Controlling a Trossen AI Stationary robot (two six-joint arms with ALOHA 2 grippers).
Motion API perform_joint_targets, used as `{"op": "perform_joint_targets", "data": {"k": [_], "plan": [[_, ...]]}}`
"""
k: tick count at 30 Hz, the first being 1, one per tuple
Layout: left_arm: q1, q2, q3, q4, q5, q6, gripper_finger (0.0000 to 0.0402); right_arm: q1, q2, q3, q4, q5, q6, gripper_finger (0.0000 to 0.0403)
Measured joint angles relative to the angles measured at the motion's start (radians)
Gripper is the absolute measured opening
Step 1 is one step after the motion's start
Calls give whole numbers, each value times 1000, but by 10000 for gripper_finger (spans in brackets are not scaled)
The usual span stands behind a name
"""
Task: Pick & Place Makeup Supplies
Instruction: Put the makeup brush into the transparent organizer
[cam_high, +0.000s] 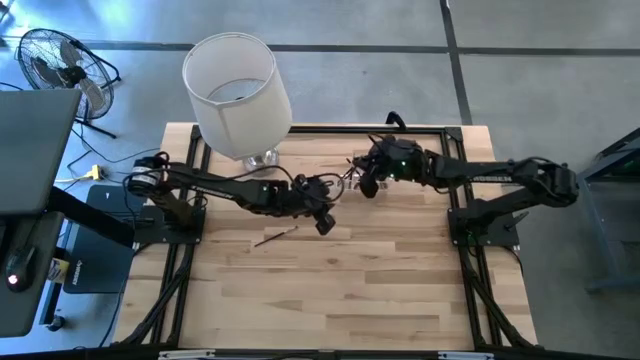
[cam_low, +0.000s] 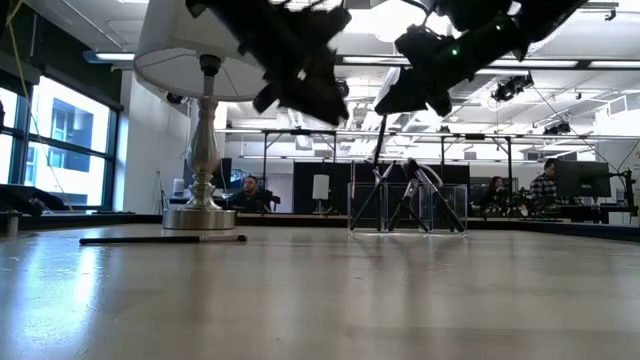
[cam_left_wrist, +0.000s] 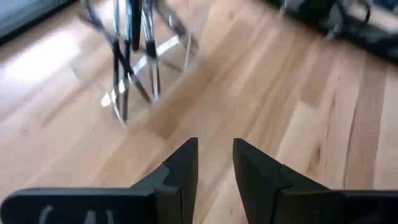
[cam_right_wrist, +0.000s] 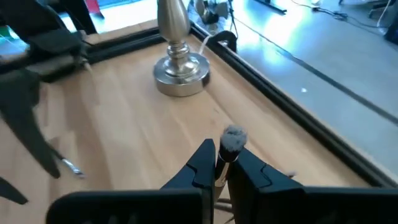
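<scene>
Lamp at surface's far-left edge. One brush lies loose on surface, left hand released just right of it. Right hand clenched on fluffy brush above clear holder. Risk: brush tips over holder rim, or hands collide.

A lamp stands at the table's far-left edge. A clear holder is placed to its right along the far side, with several makeup supplies leaning inside it. One brush lies flat on the table — nearer than the lamp, left of centre. The left gripper is positioned above mid-table; the right gripper is held over the holder, a fluffy brush pinched between its fingers.
</scene>
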Motion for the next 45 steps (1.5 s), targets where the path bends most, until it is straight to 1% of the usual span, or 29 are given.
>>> {"op": "perform_joint_targets", "data": {"k": [2, 5, 7, 10, 13, 17, 21, 27, 31, 34, 37, 40, 42, 45], "plan": [[0, -4, -3, -10, -14, 0, 93, -7, 16, 30, -28, 10, -33, 14], [0, -33, -51, -14, -11, -7, 78, -25, 49, 47, -37, 10, -59, 14], [0, -51, -87, 54, -15, -22, 63, -38, 89, 52, -32, -5, -59, 14], [0, -82, -161, 66, -10, -55, 41, -44, 162, 49, -23, -15, -65, 14], [-6, -92, -198, 109, -7, -93, 25, -42, 227, 49, 35, -28, -66, 16], [-29, -104, -209, 122, -6, -105, 17, -44, 273, 49, 70, -35, -49, 48], [-48, -104, -208, 127, -11, -124, 16, -44, 268, 49, 63, -25, -47, 86], [-44, -104, -208, 126, -12, -128, 16, -48, 215, 50, 41, -14, -47, 135], [-44, -104, -208, 125, -12, -119, 16, -47, 133, 50, 3, -14, -72, 162], [-43, -104, -208, 126, -13, -96, 16, -47, 56, 50, -52, -14, -80, 175], [-43, -104, -208, 126, -14, -93, 16, -46, -19, 50, -131, -16, -33, 175], [-43, -92, -208, 128, -22, -80, 16, -28, -78, 50, -223, -25, 36, 159], [-43, -91, -208, 124, -45, -46, 16, 3, -101, 50, -281, -18, 69, 137], [-43, -91, -208, 127, -59, 32, 17, 78, -116, 50, -356, 36, 130, 85]]}}
